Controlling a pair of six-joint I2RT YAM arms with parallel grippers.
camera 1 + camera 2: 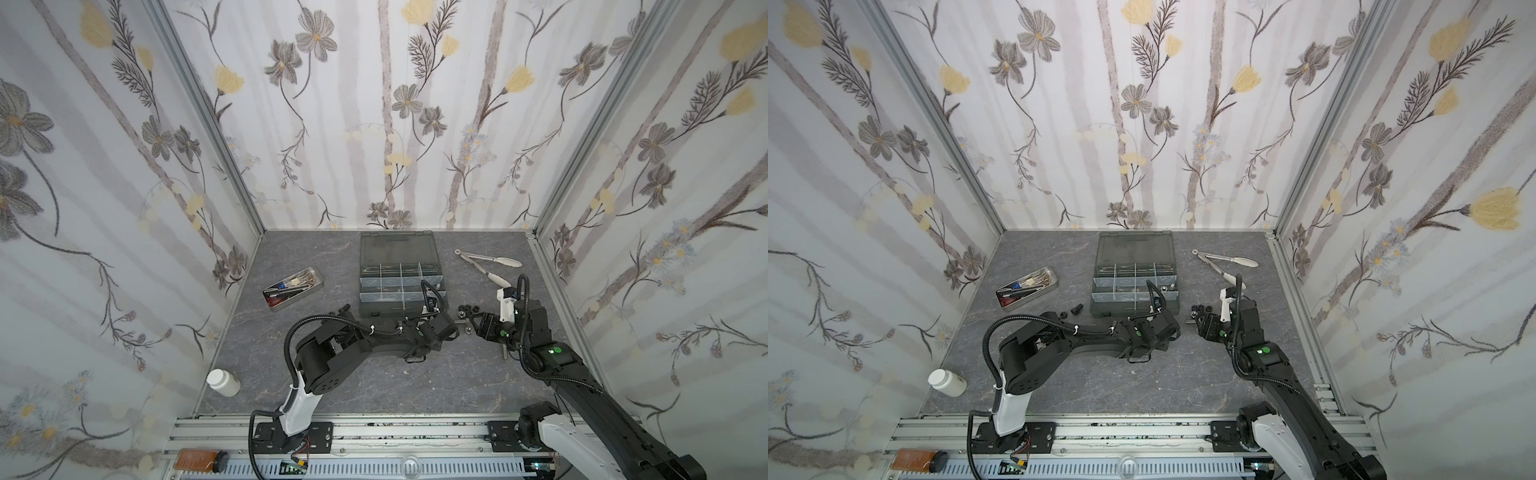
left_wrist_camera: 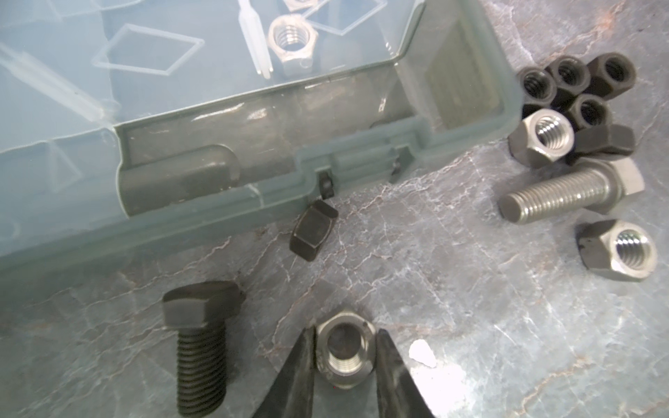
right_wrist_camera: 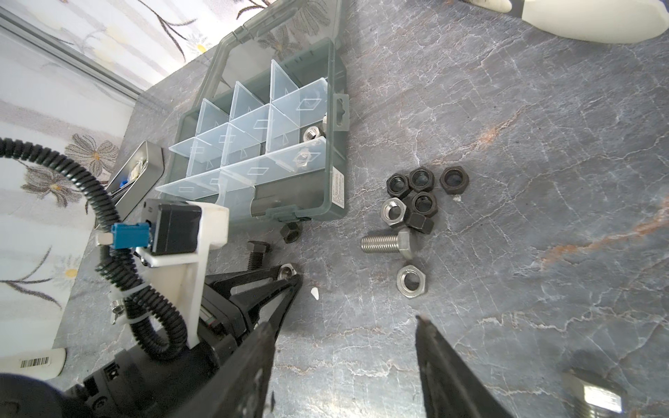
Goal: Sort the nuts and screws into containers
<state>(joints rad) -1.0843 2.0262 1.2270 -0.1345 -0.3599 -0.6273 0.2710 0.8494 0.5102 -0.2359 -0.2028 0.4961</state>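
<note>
My left gripper (image 2: 344, 332) is shut on a silver nut (image 2: 344, 353) that lies flat on the table just in front of the organizer box (image 2: 398, 144); the right wrist view shows the same grip (image 3: 289, 274). A black screw (image 2: 201, 343) and a black nut (image 2: 313, 235) lie beside it. To its right sit several black nuts (image 3: 420, 181), two silver nuts (image 3: 392, 210) (image 3: 411, 280) and a silver screw (image 3: 383, 242). Silver nuts rest in a compartment of the containers (image 3: 253, 126). My right gripper (image 3: 344, 322) stands open over bare table.
Silver tongs (image 1: 490, 262) with white tips lie at the back right. A metal tray (image 1: 293, 286) of tools is left of the box and a white bottle (image 1: 222, 382) at the front left. Another silver screw (image 3: 590, 394) lies near my right gripper. A white chip (image 2: 421, 353) is on the table.
</note>
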